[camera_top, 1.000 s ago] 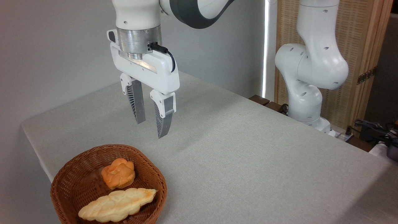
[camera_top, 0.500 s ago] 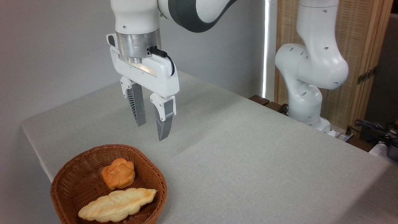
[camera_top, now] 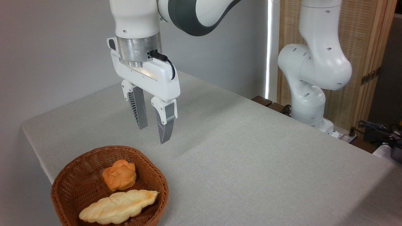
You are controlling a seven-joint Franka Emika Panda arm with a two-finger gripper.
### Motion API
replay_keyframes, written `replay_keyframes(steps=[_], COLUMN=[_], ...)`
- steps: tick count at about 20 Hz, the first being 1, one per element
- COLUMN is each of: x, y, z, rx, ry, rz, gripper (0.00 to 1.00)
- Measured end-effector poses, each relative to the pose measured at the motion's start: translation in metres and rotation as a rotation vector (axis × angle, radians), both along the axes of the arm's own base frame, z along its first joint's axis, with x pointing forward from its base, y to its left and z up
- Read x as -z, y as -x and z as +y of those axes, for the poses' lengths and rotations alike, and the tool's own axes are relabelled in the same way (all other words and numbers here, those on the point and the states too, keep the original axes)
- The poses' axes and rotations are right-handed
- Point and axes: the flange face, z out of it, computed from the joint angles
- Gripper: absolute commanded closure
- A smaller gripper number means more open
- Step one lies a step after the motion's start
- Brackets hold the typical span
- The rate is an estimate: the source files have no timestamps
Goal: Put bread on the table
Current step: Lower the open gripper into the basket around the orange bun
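The bread (camera_top: pixel 119 178), round with no marked long axis, sat knotted top upward inside the wicker basket (camera_top: pixel 66 188) at lower left, touching the pale braided loaf (camera_top: pixel 117 207) that ran lower left to right. The gripper (camera_top: pixel 153 135) hung above the table (camera_top: pixel 251 157), upper left of centre, fingers downward, fully parted, holding nothing.

Fixed cam, high front-corner, near table (camera_top: pixel 251 157)
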Motion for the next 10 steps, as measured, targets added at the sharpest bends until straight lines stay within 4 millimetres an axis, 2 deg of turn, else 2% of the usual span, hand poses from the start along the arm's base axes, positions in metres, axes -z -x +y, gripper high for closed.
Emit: replay_keyframes(steps=[5,10], x=[0.000,0.010], y=[-0.004,-0.026], z=[-0.010,-0.016], rx=[-0.024,-0.223], ry=[0.053,0.129], rz=[-0.020,-0.099], gripper=[0.00,0.00])
